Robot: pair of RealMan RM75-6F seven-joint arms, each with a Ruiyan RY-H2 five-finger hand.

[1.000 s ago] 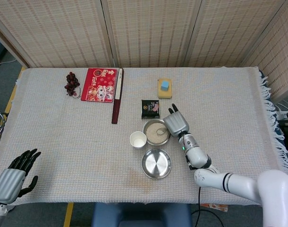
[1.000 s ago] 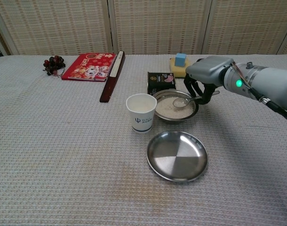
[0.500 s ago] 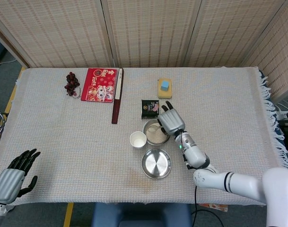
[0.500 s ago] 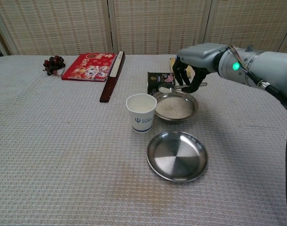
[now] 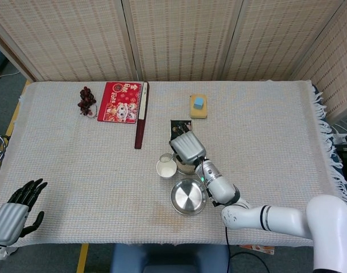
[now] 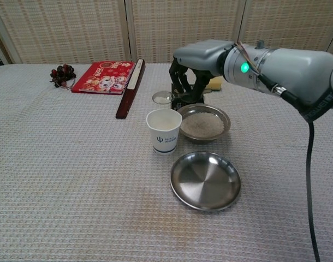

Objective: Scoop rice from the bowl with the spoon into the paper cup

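My right hand holds a metal spoon in the air, its head just above and behind the white paper cup. Whether rice lies in the spoon cannot be made out. The steel bowl of rice stands right of the cup; in the head view the hand covers most of it. My left hand hangs open at the table's near left corner, far from everything.
An empty steel plate lies in front of the bowl. Behind are a dark packet, a yellow sponge with a blue block, a long dark-red stick, a red booklet and dark berries.
My right hand has lifted the spoon out of the rice bowl and carried it leftward, from the bowl's right side to above the paper cup. The left hand barely moved.
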